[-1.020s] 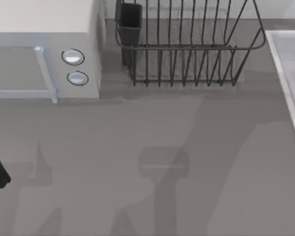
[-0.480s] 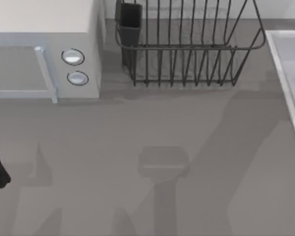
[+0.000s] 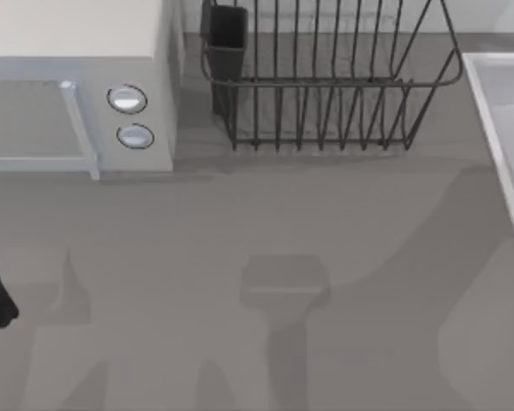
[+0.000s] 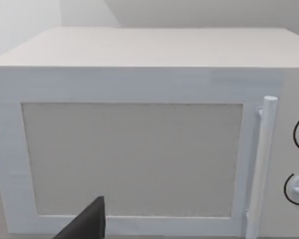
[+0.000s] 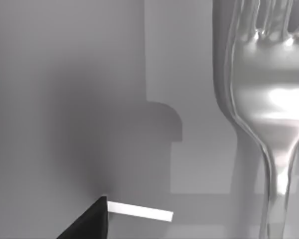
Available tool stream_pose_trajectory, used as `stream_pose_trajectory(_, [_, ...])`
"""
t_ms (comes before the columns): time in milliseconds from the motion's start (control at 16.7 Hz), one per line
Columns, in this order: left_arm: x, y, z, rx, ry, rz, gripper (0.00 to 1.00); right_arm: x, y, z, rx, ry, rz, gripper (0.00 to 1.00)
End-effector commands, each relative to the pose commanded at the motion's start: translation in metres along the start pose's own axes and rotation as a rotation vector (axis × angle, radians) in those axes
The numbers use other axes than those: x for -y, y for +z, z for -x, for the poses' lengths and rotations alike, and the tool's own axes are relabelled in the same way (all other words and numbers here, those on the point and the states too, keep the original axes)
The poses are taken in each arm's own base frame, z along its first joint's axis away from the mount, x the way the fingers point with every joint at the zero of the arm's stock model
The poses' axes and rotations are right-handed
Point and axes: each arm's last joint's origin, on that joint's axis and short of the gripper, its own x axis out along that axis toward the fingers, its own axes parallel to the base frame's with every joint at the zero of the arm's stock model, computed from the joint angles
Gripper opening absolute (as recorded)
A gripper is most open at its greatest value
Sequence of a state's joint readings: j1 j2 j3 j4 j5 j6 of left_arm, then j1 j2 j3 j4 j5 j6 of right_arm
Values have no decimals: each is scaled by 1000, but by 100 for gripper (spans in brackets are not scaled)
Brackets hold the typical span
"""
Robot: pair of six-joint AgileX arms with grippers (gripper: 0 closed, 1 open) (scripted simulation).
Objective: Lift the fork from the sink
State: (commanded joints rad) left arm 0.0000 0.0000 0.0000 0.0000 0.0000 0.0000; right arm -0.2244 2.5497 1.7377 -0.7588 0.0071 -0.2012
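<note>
A shiny silver fork (image 5: 269, 99), tines merging into a narrow neck, lies on the pale floor of the sink (image 3: 497, 103) (seen close from the right wrist). The left arm sits parked before the white microwave (image 4: 139, 124); whether either gripper is apart or together cannot be told.

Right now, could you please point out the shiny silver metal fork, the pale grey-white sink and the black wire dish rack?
Shiny silver metal fork (image 5: 269, 94): right wrist view, on its broad neck below the tines.
Pale grey-white sink (image 3: 497, 137): top view, on its raised rim.
Black wire dish rack (image 3: 325, 83): top view, on its front rail.
</note>
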Motion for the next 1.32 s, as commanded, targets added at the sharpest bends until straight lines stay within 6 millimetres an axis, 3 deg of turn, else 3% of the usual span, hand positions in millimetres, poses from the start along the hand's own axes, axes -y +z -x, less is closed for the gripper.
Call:
stream_pose_trajectory(120, [0,0,0,0,0,0,100,0,0,0,0,0,0,100])
stream_pose_trajectory(900, [0,0,0,0,0,0,100,0,0,0,0,0,0,2])
stream_pose_trajectory(1320, [0,0,0,0,0,0,100,0,0,0,0,0,0,0])
